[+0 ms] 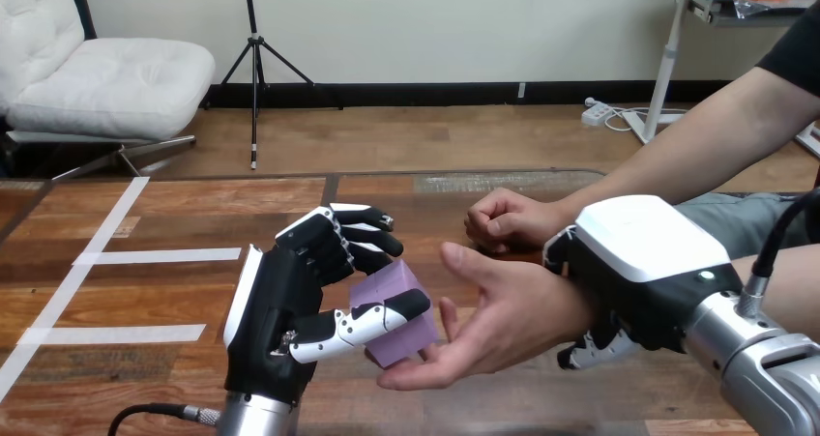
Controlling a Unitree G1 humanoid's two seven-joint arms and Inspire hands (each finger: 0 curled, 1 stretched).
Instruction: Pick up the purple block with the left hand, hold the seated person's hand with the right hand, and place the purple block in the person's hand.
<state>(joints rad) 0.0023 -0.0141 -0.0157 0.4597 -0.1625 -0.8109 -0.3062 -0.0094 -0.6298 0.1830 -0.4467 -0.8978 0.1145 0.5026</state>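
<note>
On my feed the wooden bench (193, 204) has white tape on its left side: one long strip (97, 252) running diagonally from far to near, and two shorter strips (160, 255) (116, 334) branching off it to the right. A dark seam (329, 189) runs across the boards near the middle. The person's farther hand (503, 221) sits right of centre, fingers curled loosely, low over the bench.

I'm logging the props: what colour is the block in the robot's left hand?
Purple, a pale lilac; the block shows best in the head view.
</note>
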